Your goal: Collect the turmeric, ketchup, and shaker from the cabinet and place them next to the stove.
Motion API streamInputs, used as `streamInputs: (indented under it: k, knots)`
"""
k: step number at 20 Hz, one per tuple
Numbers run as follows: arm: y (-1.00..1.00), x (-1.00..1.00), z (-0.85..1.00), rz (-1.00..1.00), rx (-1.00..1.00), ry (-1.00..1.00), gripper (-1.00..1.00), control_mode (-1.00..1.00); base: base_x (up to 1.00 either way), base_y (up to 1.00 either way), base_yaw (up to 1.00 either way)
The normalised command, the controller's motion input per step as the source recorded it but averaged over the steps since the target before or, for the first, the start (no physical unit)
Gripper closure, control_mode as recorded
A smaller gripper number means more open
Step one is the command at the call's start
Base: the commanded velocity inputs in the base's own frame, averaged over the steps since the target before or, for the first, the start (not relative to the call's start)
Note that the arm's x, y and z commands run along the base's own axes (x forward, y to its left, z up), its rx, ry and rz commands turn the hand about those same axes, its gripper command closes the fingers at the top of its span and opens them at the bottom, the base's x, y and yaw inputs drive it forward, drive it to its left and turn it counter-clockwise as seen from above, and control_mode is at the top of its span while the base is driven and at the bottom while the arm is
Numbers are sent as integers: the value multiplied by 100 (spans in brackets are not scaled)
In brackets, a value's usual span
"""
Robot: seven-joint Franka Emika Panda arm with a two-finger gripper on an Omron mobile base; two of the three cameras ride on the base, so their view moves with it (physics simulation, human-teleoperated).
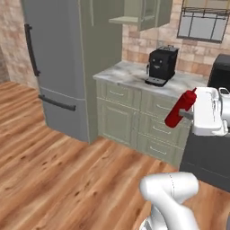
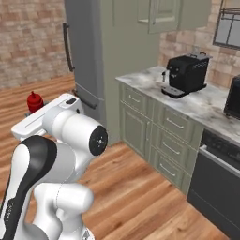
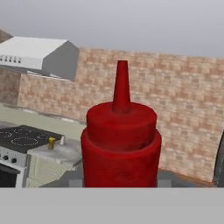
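Observation:
The ketchup [image 1: 181, 109] is a slim red bottle held tilted in the air, in front of the drawer units, with my gripper [image 1: 186, 115] shut on it. Its red top [image 2: 34, 101] peeks over my arm in the right base view. In the hand view the ketchup [image 3: 120, 144] stands close up and hides my fingertips. Far behind it lies the black stove [image 3: 22, 140]. On the counter beside the stove stand the yellow-lidded turmeric [image 3: 51, 142] and the small grey shaker [image 3: 62, 140]. The olive cabinet [image 1: 140, 14] hangs above the counter with its shelf showing.
A black coffee machine [image 1: 161, 65] sits on the marble counter [image 1: 126, 74]. A grey fridge [image 1: 58, 67] stands to the left, with wooden floor [image 1: 54, 175] in front. A dark appliance front [image 1: 206, 157] is under my hand. A range hood [image 3: 39, 54] hangs over the stove.

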Motion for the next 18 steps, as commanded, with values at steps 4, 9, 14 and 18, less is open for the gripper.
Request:
streamInputs:
  k: [4,9,14,18]
  knots:
    - [0,0,0,0,0,0,100,100,-79,46,34]
    - [0,0,0,0,0,0,100,100,-78,57,32]
    - [0,0,0,0,0,0,100,100,-72,64,33]
    - [0,0,0,0,0,0,100,100,-66,76,33]
